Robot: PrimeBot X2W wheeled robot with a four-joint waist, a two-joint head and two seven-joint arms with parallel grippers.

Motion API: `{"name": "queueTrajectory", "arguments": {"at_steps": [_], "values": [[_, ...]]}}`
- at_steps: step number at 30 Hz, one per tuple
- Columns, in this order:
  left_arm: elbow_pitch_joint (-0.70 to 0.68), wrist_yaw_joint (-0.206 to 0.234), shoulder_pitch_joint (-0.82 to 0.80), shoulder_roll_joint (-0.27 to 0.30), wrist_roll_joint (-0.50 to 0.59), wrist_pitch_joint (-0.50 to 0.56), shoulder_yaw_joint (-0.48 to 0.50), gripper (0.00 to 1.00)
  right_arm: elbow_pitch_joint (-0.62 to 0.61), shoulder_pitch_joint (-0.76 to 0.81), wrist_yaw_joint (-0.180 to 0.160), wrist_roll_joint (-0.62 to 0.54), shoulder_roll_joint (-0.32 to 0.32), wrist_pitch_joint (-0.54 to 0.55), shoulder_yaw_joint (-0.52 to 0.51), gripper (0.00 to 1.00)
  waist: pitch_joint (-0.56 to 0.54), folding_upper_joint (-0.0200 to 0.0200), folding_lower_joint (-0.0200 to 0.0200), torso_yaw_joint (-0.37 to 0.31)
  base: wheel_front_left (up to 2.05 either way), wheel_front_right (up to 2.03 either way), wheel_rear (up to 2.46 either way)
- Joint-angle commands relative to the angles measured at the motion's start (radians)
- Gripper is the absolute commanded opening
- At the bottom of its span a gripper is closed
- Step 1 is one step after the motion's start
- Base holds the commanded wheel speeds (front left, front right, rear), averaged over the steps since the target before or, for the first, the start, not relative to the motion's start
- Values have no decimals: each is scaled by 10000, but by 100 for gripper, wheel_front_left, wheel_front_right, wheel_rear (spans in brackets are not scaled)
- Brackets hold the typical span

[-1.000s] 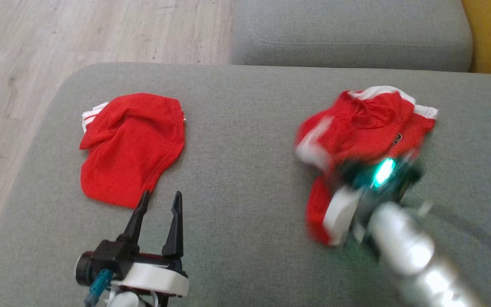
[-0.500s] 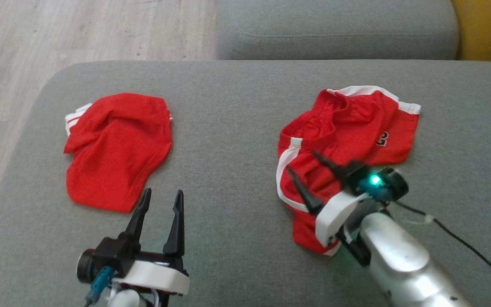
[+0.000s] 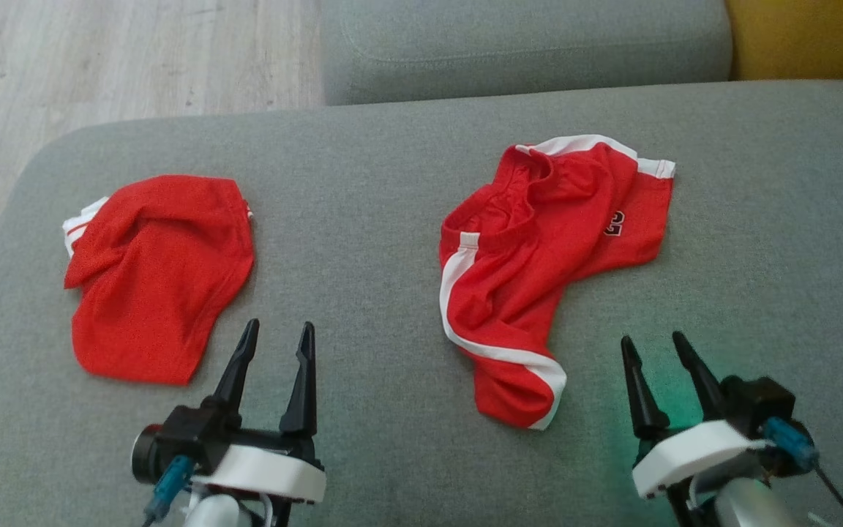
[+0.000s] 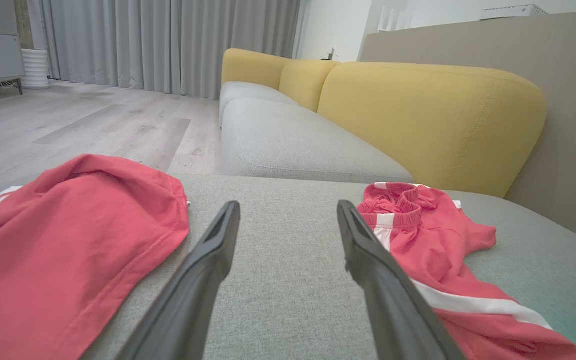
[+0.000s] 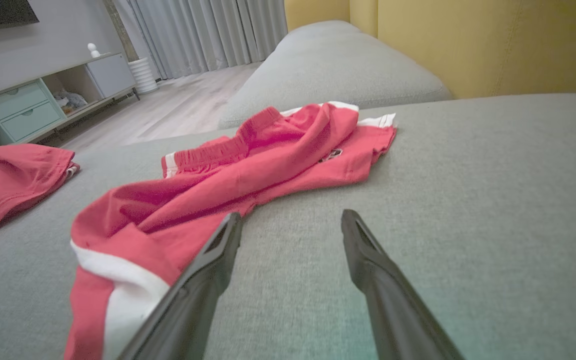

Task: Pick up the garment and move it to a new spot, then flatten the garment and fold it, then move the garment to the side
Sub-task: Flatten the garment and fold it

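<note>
The garment (image 3: 538, 249), a pair of red shorts with white side stripes, lies crumpled on the right part of the grey sofa seat (image 3: 392, 183). Its elastic waistband is bunched up on the far side. One leg spreads to the right and carries a small dark print. The other leg runs toward the robot and ends in a rumpled lump.

The right claw (image 3: 651, 338) is open and holds nothing. It is low over the seat, near the close end of the shorts and to the right of it, and it does not touch the cloth. A green glow falls on the seat around it.

The left claw (image 3: 279, 324) is also open and empty. Its fingers point at the bare seat between the shorts and a second red garment (image 3: 158, 278). This one lies flatter on the left part of the seat, well apart from the shorts. Behind the seat there are another grey cushion (image 3: 524, 44), a yellow backrest (image 4: 418, 115) and a pale wooden floor (image 3: 99, 58).
</note>
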Motion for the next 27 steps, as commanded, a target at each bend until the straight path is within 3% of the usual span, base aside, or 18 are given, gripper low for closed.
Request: {"name": "queueTrajectory", "arguments": {"at_steps": [1, 11, 26, 27], "values": [[-344, -1, -546, -10, 3, -53, 245, 100, -529, -367, -7, 77, 168, -107, 276, 100, 76, 0, 0, -48, 0, 0, 0], [-260, -101, -702, -10, 78, -53, 195, 100, -861, -240, -7, 23, 172, 564, 578, 100, 271, 0, 0, 62, 0, 0, 0], [-205, -100, -777, -10, -20, -53, 148, 100, -344, -206, -7, 511, 173, 2676, 2274, 100, 502, 0, 0, 690, 0, 0, 0], [-203, -101, -781, -10, -28, -53, 143, 100, -328, -216, -7, 586, 173, 2743, 2339, 71, 510, 0, 0, 705, 0, 0, 0]]}}
